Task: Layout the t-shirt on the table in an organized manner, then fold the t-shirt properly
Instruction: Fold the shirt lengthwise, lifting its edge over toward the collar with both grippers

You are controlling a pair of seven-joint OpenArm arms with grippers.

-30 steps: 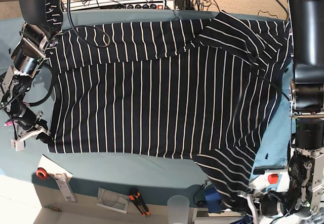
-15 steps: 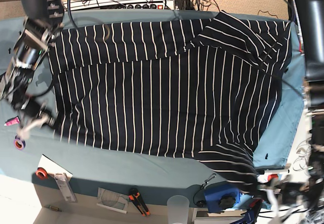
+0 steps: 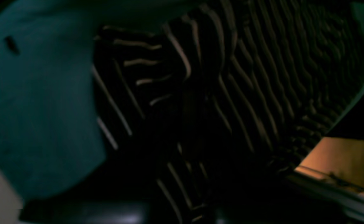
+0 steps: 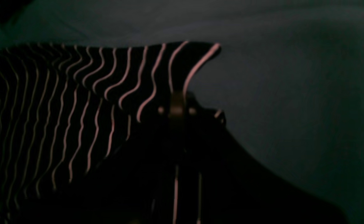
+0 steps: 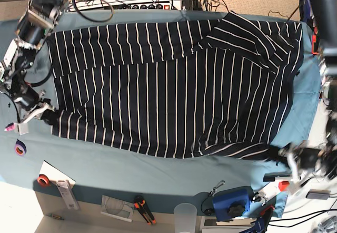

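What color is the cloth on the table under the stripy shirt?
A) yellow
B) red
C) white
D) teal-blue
D: in the base view the table shows plain teal-blue cloth all along the near edge of the dark, white-striped t-shirt, and the same teal shows beside the shirt in the left wrist view.

Your base view is bright and evenly lit, sharp except motion blur at the right edge. Both wrist views are very dim, soft and smeared; t-shirt (image 5: 174, 85) stripes still show plainly.
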